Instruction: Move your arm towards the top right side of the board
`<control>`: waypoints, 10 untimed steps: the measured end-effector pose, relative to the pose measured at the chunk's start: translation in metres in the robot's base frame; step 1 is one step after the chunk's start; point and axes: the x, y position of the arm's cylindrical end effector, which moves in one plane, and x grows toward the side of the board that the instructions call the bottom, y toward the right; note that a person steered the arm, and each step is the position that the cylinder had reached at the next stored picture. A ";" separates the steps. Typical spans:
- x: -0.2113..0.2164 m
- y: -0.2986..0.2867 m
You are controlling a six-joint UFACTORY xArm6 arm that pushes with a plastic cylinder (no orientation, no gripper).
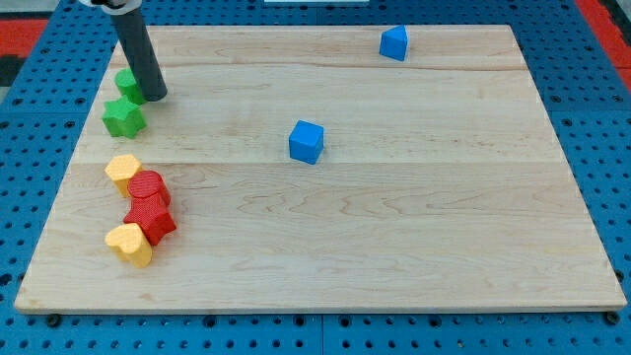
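My tip rests on the wooden board near the view's upper left, at the end of the dark rod. It touches the right side of a green block that the rod partly hides. A green star-shaped block lies just below and to the left of the tip. A blue cube sits near the board's middle. Another blue block sits near the top right edge, far from the tip.
At the view's lower left a cluster lies close together: a yellow block, a red cylinder, a red block and a yellow heart-shaped block. Blue pegboard surrounds the board.
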 end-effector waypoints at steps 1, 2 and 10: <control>0.001 0.001; 0.000 0.075; -0.013 0.388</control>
